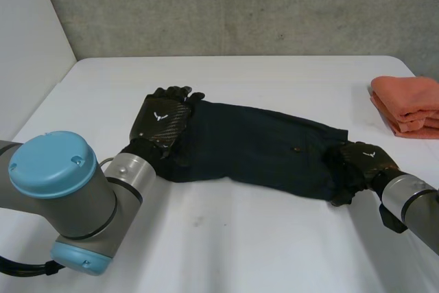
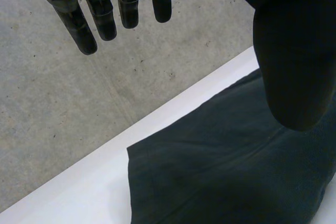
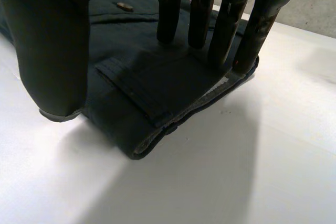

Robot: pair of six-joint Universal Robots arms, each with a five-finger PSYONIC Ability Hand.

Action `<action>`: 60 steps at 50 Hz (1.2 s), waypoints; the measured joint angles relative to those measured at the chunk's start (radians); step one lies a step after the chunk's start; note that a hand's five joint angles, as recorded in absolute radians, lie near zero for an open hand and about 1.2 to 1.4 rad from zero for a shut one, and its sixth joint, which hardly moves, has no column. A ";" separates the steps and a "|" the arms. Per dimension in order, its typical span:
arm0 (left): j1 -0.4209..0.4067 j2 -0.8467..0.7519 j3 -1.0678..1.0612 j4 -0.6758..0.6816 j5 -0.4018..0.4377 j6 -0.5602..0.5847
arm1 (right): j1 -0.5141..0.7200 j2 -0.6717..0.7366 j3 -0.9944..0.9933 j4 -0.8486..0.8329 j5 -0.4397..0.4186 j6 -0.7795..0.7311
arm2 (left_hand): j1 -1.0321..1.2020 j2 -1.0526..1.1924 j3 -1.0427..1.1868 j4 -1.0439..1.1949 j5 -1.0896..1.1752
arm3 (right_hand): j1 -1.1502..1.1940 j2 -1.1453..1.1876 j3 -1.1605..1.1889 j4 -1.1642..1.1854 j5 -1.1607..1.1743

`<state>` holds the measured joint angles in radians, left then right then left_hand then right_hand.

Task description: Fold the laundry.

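A dark navy garment (image 1: 254, 145), folded into a long strip, lies across the middle of the white table (image 1: 240, 245). My left hand (image 1: 161, 120) is over its left end, open, the fingers (image 2: 100, 14) straight and held off the cloth (image 2: 226, 182). My right hand (image 1: 360, 162) is at the right end, where the waistband is. There its straight fingers (image 3: 226, 30) rest their tips on the top of the folded cloth (image 3: 142, 77), with the thumb (image 3: 52, 51) down beside the cloth's edge. A small button (image 3: 125, 7) shows on the garment past the fingers.
A stack of folded salmon-orange cloth (image 1: 408, 104) sits at the table's back right, apart from the garment. A grey concrete wall runs behind the table's far edge. Bare table lies in front of the garment.
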<state>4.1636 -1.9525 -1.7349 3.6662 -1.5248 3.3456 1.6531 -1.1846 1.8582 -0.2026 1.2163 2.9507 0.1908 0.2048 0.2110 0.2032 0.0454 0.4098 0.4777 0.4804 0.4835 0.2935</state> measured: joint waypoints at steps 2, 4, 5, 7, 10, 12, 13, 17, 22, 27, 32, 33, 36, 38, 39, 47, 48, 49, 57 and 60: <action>0.000 0.000 0.000 0.000 0.000 0.000 | 0.002 0.015 -0.009 -0.006 0.002 -0.003 | 0.000 0.000 0.000 0.000 0.000 | 0.027 0.036 0.033 0.029 0.029; 0.000 0.000 0.000 0.000 0.000 0.000 | 0.003 0.029 -0.018 -0.009 0.004 -0.006 | 0.000 0.000 0.000 0.000 0.000 | 0.056 0.064 0.065 0.056 0.053; 0.000 0.000 0.000 0.000 0.000 0.000 | 0.003 0.031 -0.019 -0.010 0.004 -0.006 | 0.000 0.000 0.000 0.000 0.000 | 0.060 0.068 0.068 0.059 0.056; 0.001 0.000 0.000 0.000 0.000 0.000 | 0.005 0.044 -0.030 -0.011 0.005 -0.008 | 0.000 0.000 0.000 0.000 0.000 | 0.111 0.132 0.124 0.117 0.110; 0.002 0.000 0.000 0.000 0.000 0.000 | 0.012 0.062 -0.044 -0.016 0.007 -0.010 | 0.000 0.000 0.000 0.000 0.000 | 0.139 0.176 0.169 0.165 0.148; 0.002 0.000 0.000 0.000 0.000 0.000 | 0.016 0.069 -0.051 -0.020 0.008 -0.011 | 0.000 0.000 0.000 0.000 0.000 | 0.151 0.199 0.189 0.185 0.165; 0.002 0.000 0.000 0.000 0.000 0.000 | 0.018 0.072 -0.053 -0.022 0.008 -0.012 | 0.000 0.000 0.000 0.000 0.000 | 0.168 0.223 0.216 0.212 0.187; 0.002 0.000 0.000 0.000 0.000 0.000 | 0.025 0.084 -0.064 -0.036 0.011 -0.014 | 0.000 0.000 0.000 0.000 0.000 | 0.276 0.377 0.381 0.378 0.329; 0.003 0.000 0.000 0.000 0.000 0.000 | 0.034 0.097 -0.075 -0.048 0.022 -0.017 | 0.000 0.000 0.000 0.000 0.000 | 0.425 0.615 0.612 0.634 0.566; 0.003 0.001 -0.001 0.000 0.000 0.000 | 0.035 0.090 -0.080 -0.045 0.050 -0.020 | 0.000 0.000 0.000 0.000 0.000 | 0.458 0.676 0.660 0.704 0.627; 0.003 0.007 -0.001 -0.001 0.000 0.000 | 0.030 0.028 -0.071 -0.031 0.066 -0.048 | 0.000 0.000 0.000 0.000 0.000 | 0.477 0.695 0.661 0.704 0.644; 0.002 0.008 -0.001 -0.002 0.000 0.000 | 0.028 0.008 -0.066 -0.026 0.067 -0.064 | 0.000 0.000 0.000 0.000 0.000 | 0.477 0.695 0.662 0.704 0.649; 0.002 0.018 -0.002 -0.004 0.000 0.000 | 0.016 -0.045 -0.049 -0.008 0.067 -0.126 | 0.000 0.000 0.000 0.000 0.000 | 0.477 0.695 0.662 0.704 0.655; 0.002 0.026 -0.002 -0.008 0.000 0.000 | -0.003 -0.077 -0.037 0.011 0.067 -0.192 | 0.000 0.000 0.000 0.000 0.000 | 0.477 0.695 0.662 0.704 0.665; 0.002 0.029 -0.002 -0.009 0.000 0.000 | -0.012 -0.086 -0.032 0.018 0.067 -0.219 | 0.000 0.000 0.000 0.000 0.000 | 0.477 0.695 0.662 0.704 0.665; 0.001 0.069 -0.001 -0.023 0.000 0.001 | -0.108 -0.121 -0.037 0.124 0.078 -0.521 | 0.000 0.000 0.000 0.000 0.000 | 0.506 0.695 0.694 0.704 0.677; 0.001 0.074 -0.001 -0.025 0.001 0.001 | -0.115 -0.123 -0.045 0.134 0.081 -0.551 | 0.000 0.000 0.000 0.000 0.000 | 0.506 0.695 0.695 0.704 0.677; 0.001 0.079 -0.001 -0.026 0.001 0.001 | -0.118 -0.125 -0.058 0.144 0.085 -0.577 | 0.000 0.000 0.000 0.000 0.000 | 0.508 0.695 0.695 0.704 0.677; 0.008 0.102 0.014 -0.028 0.001 0.004 | 0.029 -0.144 -0.225 0.164 0.092 -0.648 | 0.000 0.000 0.000 0.000 0.000 | 0.545 0.695 0.697 0.704 0.684; 0.015 0.104 0.023 -0.027 0.002 0.004 | 0.126 -0.133 -0.298 0.158 0.089 -0.649 | 0.000 0.000 0.000 0.000 0.000 | 0.545 0.695 0.707 0.704 0.687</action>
<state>4.1785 -1.8483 -1.7117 3.6391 -1.5232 3.3499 1.7793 -1.3173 1.5604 -0.0444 1.3049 2.3016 0.1908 0.2048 0.2110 0.2032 0.0454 0.9548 1.1731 1.1875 1.1880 0.9808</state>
